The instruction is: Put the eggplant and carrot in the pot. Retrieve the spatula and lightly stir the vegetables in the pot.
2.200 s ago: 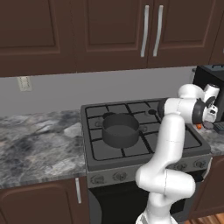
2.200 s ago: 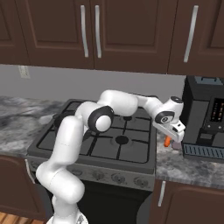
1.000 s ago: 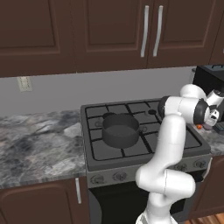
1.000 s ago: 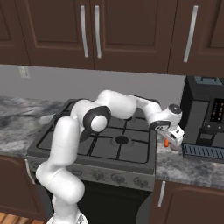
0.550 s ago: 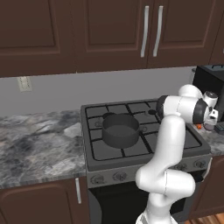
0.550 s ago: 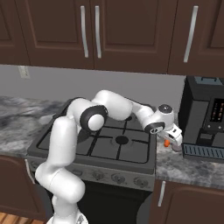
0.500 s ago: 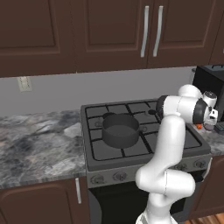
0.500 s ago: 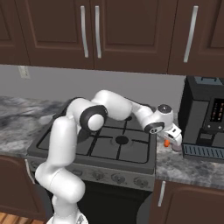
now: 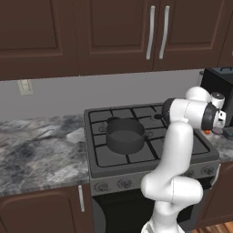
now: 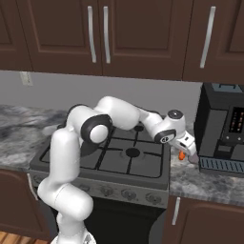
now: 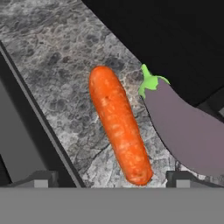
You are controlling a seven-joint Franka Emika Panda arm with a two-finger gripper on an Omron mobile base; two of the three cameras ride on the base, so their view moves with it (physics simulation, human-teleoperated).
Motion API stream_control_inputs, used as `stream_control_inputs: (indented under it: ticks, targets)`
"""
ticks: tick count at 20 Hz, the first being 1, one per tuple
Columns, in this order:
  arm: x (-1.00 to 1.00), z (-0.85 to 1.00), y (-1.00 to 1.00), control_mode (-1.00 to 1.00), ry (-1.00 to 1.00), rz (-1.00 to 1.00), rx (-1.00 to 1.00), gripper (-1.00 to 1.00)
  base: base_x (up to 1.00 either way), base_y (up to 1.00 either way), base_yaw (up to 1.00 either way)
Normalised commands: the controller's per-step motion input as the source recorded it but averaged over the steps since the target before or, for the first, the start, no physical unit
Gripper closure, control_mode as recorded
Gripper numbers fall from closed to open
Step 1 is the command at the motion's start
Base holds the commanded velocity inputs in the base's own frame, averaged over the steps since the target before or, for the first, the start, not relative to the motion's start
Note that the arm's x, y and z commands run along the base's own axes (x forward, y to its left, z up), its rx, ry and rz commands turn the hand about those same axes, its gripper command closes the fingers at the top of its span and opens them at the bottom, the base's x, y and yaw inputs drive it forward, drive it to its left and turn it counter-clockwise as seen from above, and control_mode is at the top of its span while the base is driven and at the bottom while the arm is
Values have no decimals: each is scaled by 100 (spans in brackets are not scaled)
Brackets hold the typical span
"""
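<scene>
Left base view: the pot (image 9: pixel 124 141) sits on the stove, far from the hand (image 9: pixel 221 124), waiting for the vegetables.

Right base view: the hand (image 10: pixel 187 144) hangs low over the bench (image 10: pixel 209 183), just above the carrot (image 10: pixel 181 155).

Hand view: its fingers (image 11: pixel 40 179) are wide apart so the carrot (image 11: pixel 120 124) fits between; the eggplant (image 11: pixel 183 127) lies beside it.

Dark wood cabinets (image 9: pixel 113 34) above marble counter (image 9: pixel 41 150).
</scene>
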Motion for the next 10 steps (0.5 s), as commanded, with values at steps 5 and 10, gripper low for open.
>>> stream_control_inputs:
  ticks: [5,10]
  targets:
    - [-45,47,0,-100,1,1,0,-100,0,0,0]
    - [-20,8,0,-100,1,0,0,-100,0,0,0]
